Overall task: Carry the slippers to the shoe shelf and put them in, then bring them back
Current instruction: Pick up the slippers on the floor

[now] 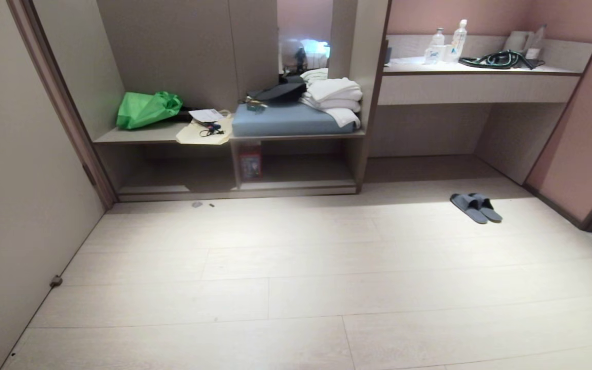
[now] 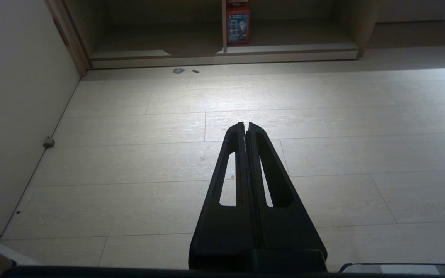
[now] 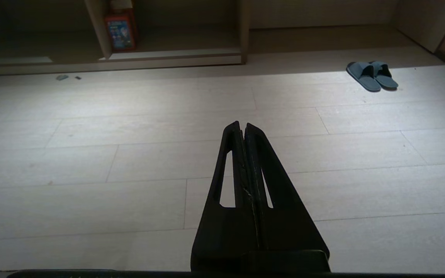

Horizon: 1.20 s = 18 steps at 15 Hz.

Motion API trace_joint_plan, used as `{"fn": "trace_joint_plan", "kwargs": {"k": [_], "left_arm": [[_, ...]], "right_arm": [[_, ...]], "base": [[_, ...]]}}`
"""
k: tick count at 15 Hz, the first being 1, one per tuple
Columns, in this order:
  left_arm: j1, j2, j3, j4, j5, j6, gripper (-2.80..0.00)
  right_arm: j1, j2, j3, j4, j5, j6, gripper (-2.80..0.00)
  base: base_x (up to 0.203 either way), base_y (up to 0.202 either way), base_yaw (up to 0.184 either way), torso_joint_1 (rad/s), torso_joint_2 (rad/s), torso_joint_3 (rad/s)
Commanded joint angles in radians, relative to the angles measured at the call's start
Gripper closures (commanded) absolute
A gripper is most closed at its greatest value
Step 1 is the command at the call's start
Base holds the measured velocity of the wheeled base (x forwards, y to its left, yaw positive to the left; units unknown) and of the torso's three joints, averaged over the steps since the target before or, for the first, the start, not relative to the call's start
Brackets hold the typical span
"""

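Since the slippers [image 1: 476,207] lie on the floor well right of the shelf [image 1: 296,182], nothing is carried; both grippers' jaws pressed together, empty.

Soft cloth slippers [image 1: 476,207], matt wood-grain shoe shelf [image 1: 234,192], pale matt plank floor [image 1: 296,288]

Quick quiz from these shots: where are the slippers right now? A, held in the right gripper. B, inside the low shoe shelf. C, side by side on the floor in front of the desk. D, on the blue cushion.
C: the slippers lie together on the floor in front of the desk, outside the shoe shelf.
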Motion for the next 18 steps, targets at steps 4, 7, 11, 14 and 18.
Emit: {"fn": "trace_joint_plan", "kwargs": {"k": [4, 7, 11, 14, 18], "left_arm": [[0.0, 0.001, 0.0, 0.0, 0.0, -0.001, 0.0], [0.0, 0.001, 0.0, 0.0, 0.0, -0.001, 0.0], [0.0, 0.001, 0.0, 0.0, 0.0, -0.001, 0.0], [0.0, 0.001, 0.0, 0.0, 0.0, -0.001, 0.0], [0.0, 0.001, 0.0, 0.0, 0.0, -0.001, 0.0]], "right_arm": [[0.0, 0.001, 0.0, 0.0, -0.001, 0.001, 0.0], [0.0, 0.001, 0.0, 0.0, -0.001, 0.001, 0.0], [0.0, 0.001, 0.0, 0.0, -0.001, 0.0, 0.0], [0.0, 0.001, 0.0, 0.0, -0.001, 0.0, 0.0], [0.0, 0.0, 0.0, 0.0, -0.001, 0.0, 0.0]], "base": [[0.0, 0.0, 0.0, 0.0, 0.0, 0.0], [0.0, 0.0, 0.0, 0.0, 0.0, 0.0], [0.024, 0.0, 0.0, -0.001, 0.0, -0.002], [0.192, 0.0, -0.001, 0.007, 0.0, 0.001], [0.195, 0.0, 0.0, 0.002, 0.0, 0.002]]}}
